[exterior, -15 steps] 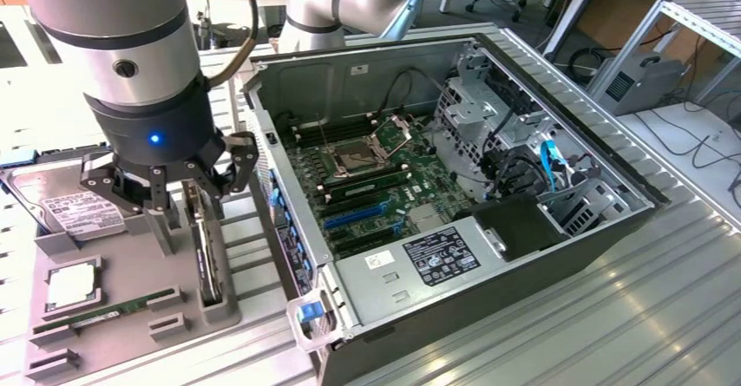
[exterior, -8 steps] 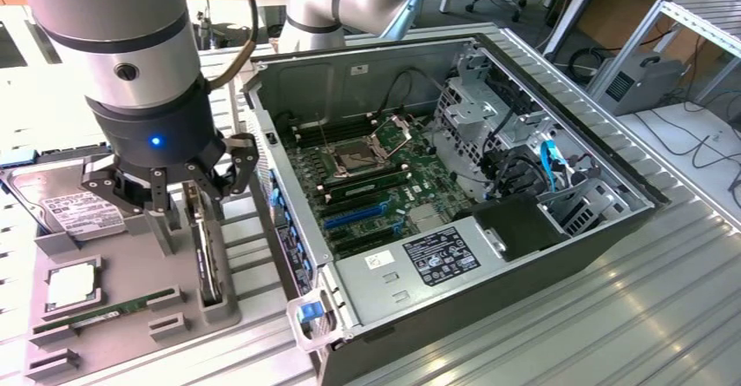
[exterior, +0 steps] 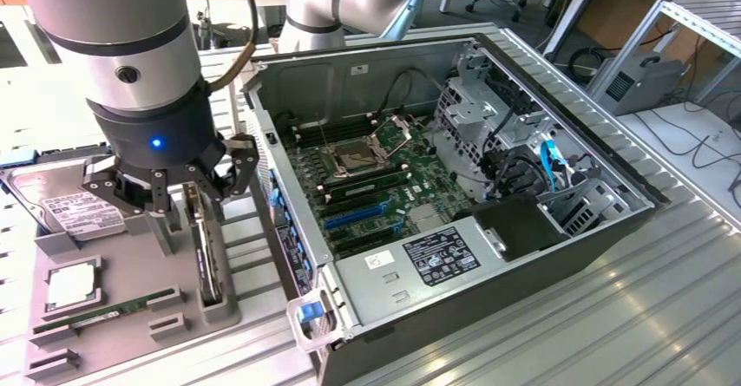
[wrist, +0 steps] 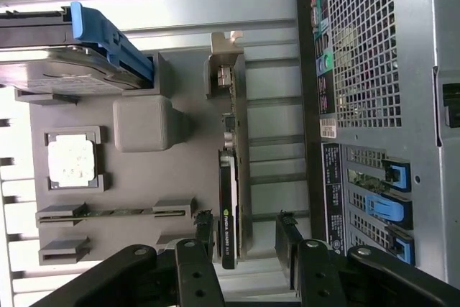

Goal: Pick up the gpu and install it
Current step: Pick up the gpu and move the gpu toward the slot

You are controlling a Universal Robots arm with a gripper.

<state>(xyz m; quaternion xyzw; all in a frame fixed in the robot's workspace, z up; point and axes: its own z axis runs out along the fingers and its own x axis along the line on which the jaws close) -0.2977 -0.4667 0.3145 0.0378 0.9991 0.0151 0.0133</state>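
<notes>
Hovering with its fingers spread apart, the tool (wrist: 244,217) straddles the graphics card (wrist: 228,192), which stands edgewise, lengthwise between them.

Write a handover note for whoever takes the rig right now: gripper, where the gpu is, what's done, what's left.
Gripper: open, over the gpu, jaws to either side of it, nothing held.
Gpu: on edge in its slot on the grey parts tray, beside the open computer case.
Done: gripper lined up over the card.
Left: pick-up and install; the blue expansion slots hold no card.
</notes>
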